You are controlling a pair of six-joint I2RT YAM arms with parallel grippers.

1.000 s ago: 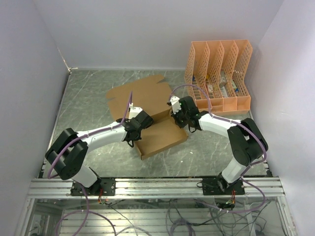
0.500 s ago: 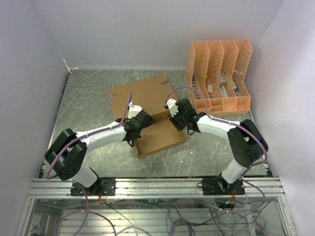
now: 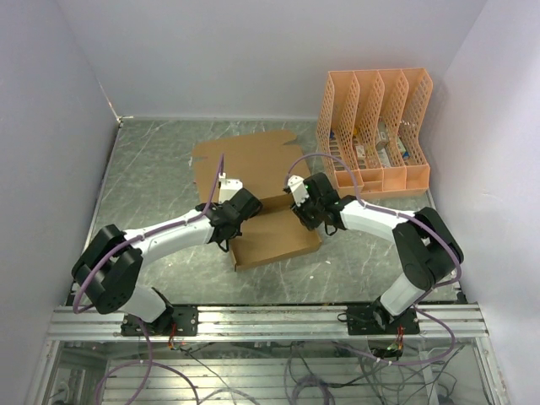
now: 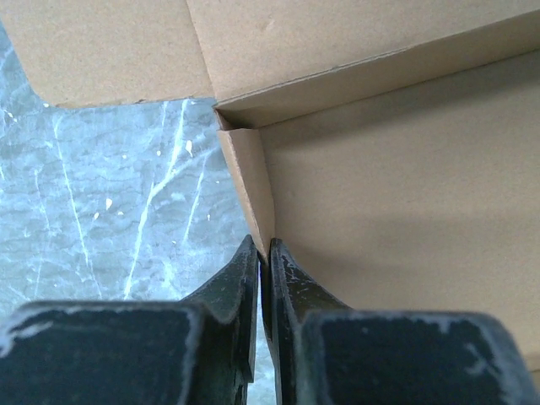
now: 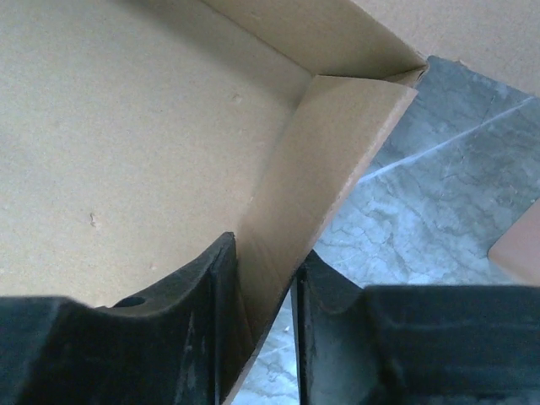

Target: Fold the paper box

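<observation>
The paper box (image 3: pixel 274 238) is brown corrugated cardboard lying partly folded at the table's middle, with its back panel (image 3: pixel 253 160) flat behind. My left gripper (image 3: pixel 231 221) is at its left side. In the left wrist view the left gripper (image 4: pixel 265 246) is shut on the edge of the raised left side flap (image 4: pixel 251 173). My right gripper (image 3: pixel 305 213) is at the box's right side. In the right wrist view the right gripper (image 5: pixel 268 246) stands open around the raised right side flap (image 5: pixel 329 152); the flap leans on the left finger, clear of the right one.
An orange lattice file organizer (image 3: pixel 377 126) holding small items stands at the back right, close behind the right arm; its corner (image 5: pixel 519 245) shows in the right wrist view. The grey marbled table (image 3: pixel 152 186) has pale walls on three sides.
The right gripper's jaws have parted around the right flap. The left gripper has closed onto the left flap. The box has turned slightly and its front panel has shifted left.
</observation>
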